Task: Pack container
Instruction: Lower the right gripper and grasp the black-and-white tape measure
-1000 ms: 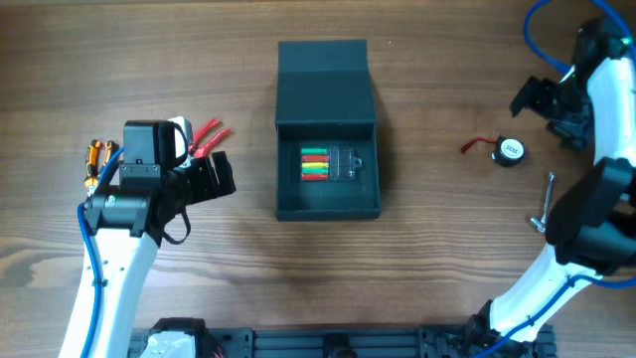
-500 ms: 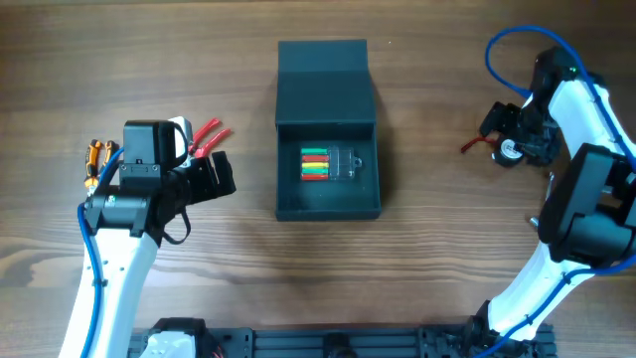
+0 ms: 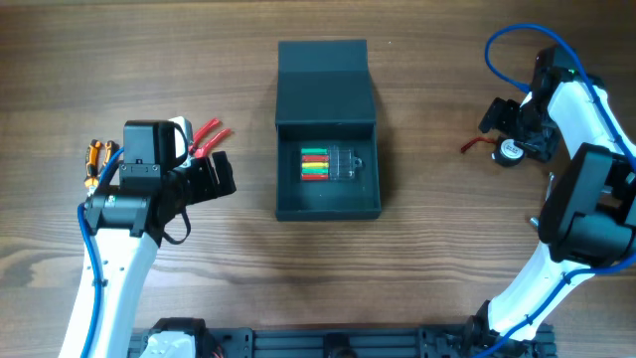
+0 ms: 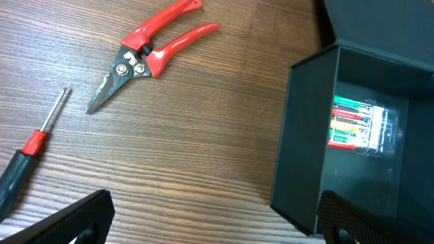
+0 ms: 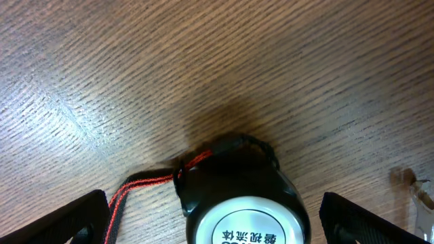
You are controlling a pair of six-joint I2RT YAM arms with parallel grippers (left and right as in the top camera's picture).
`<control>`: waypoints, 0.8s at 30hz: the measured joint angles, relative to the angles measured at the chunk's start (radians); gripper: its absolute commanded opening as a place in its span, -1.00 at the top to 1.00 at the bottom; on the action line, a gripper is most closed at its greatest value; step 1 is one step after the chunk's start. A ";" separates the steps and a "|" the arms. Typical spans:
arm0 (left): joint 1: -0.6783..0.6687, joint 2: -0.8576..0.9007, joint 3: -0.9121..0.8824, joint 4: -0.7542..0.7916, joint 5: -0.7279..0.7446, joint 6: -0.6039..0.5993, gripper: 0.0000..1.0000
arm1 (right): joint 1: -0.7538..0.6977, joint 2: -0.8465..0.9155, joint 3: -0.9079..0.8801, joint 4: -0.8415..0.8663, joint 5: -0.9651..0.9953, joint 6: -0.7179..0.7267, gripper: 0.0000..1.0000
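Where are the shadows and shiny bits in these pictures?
Right wrist view: a soft dark shadow sits on the table just above the tape measure. Left wrist view: the clear case inside the container glints a little, and the red pliers look sharp. Overhead view: the light is even and the shadows are faint.

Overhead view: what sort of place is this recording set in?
Probably a lab or workshop bench for robot tabletop work: a bare wooden table, hand tools such as red-handled snips and a tape measure, and an open container.
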 measured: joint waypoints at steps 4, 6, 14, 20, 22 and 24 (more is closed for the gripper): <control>0.000 0.000 0.000 0.000 0.000 0.000 -1.00 | 0.000 0.000 0.000 0.008 0.000 0.000 -0.99; 0.000 0.000 0.000 0.000 0.000 0.000 -1.00 | 0.000 0.000 -0.007 0.030 0.000 0.000 -0.99; 0.000 0.000 0.000 0.000 0.000 0.000 -1.00 | 0.000 0.000 -0.101 0.104 -0.011 0.000 -0.99; 0.000 0.000 0.000 0.000 0.000 0.000 -1.00 | 0.000 0.000 -0.110 0.123 -0.018 0.000 -0.99; 0.000 0.000 0.000 0.000 0.000 0.000 -0.99 | 0.000 -0.002 -0.114 0.128 -0.018 0.000 -0.99; 0.000 0.000 0.000 -0.004 0.000 0.000 -0.99 | 0.000 -0.008 -0.124 0.138 -0.018 0.000 -0.99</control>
